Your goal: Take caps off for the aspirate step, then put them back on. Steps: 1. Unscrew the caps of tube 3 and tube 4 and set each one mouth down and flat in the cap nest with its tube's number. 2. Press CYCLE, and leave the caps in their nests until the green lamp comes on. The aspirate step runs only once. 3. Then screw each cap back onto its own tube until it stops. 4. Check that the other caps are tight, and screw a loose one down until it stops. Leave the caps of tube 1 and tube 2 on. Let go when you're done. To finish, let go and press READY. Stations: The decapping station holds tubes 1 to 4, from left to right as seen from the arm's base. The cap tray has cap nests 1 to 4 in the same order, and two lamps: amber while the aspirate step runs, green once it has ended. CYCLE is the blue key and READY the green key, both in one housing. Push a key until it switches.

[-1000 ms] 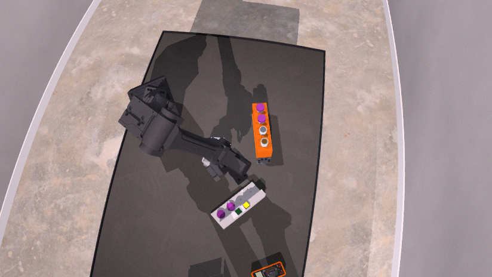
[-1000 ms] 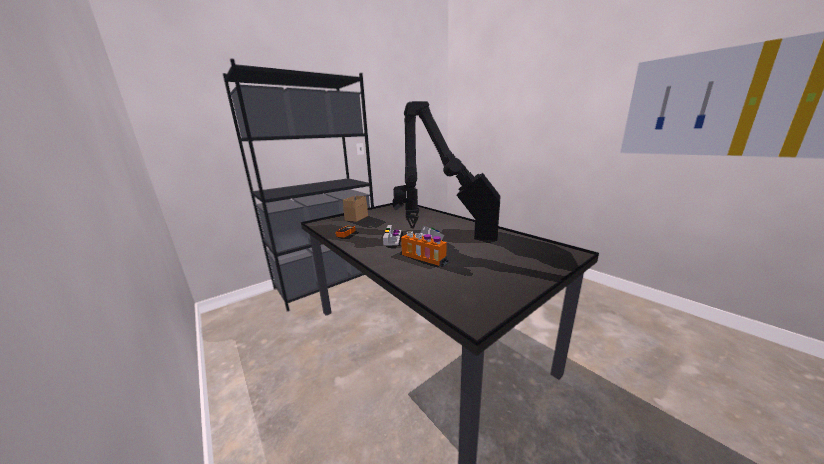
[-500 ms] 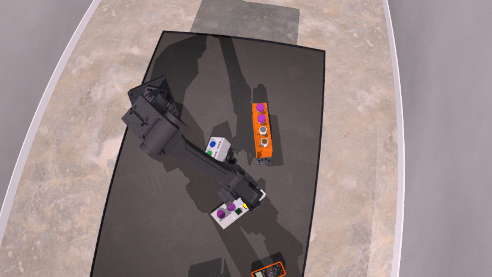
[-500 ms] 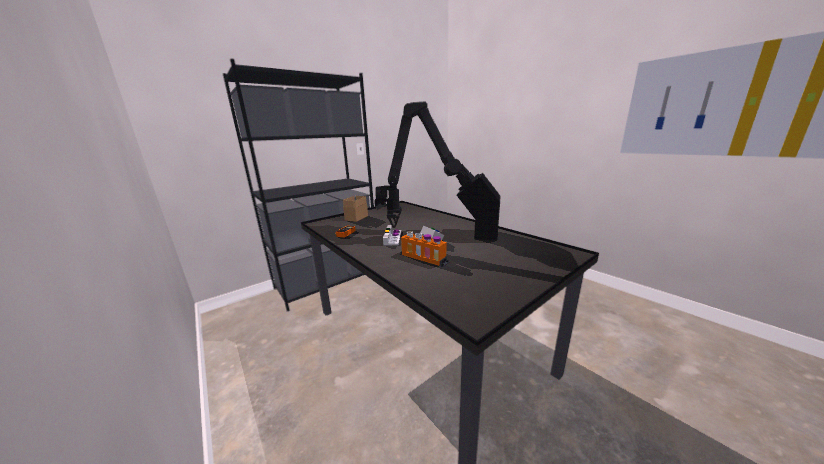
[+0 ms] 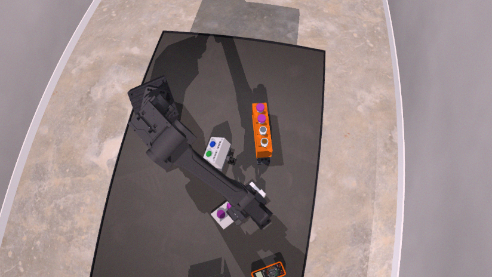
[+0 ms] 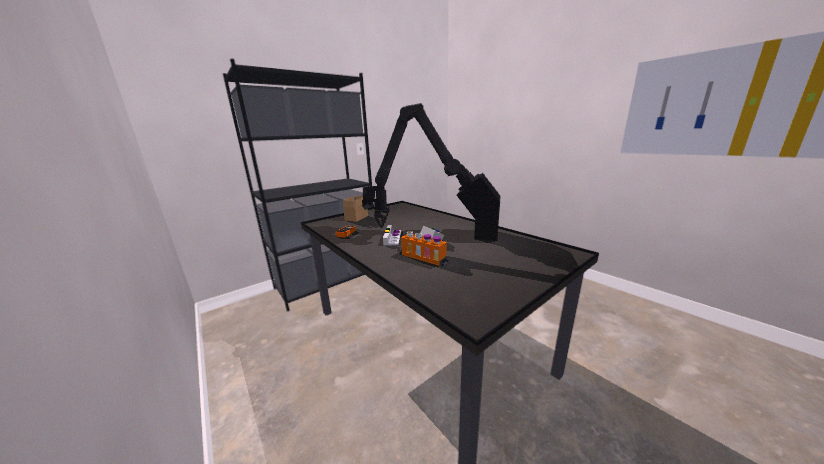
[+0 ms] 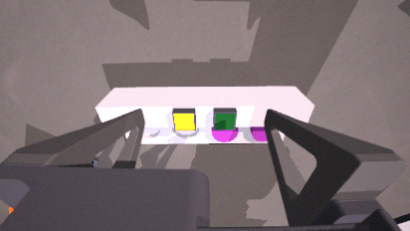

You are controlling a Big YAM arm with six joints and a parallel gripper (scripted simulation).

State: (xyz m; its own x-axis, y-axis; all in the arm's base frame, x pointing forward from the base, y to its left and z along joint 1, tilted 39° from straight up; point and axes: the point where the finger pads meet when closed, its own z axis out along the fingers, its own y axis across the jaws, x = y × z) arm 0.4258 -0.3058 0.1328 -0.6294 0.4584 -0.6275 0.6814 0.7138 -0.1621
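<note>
Above the white cap tray [image 7: 149, 97], the tool [image 7: 204, 136] hangs released, fingers straddling both lamps.

The top view looks straight down on the table [image 5: 144, 219]; the exterior view faces it from a far corner; the wrist view sits close above the white tray [image 7: 204, 97], which all three share.

No legible text in any view. Faint dark printing on top of key housing [image 5: 217, 151], at 3 o'clock from its two keys, too small to read. Screen on orange meter [image 5: 269, 270] blurred, no digits. Wall panel [image 6: 727, 97] marked with stripes and blue-tipped bars, no text.
</note>
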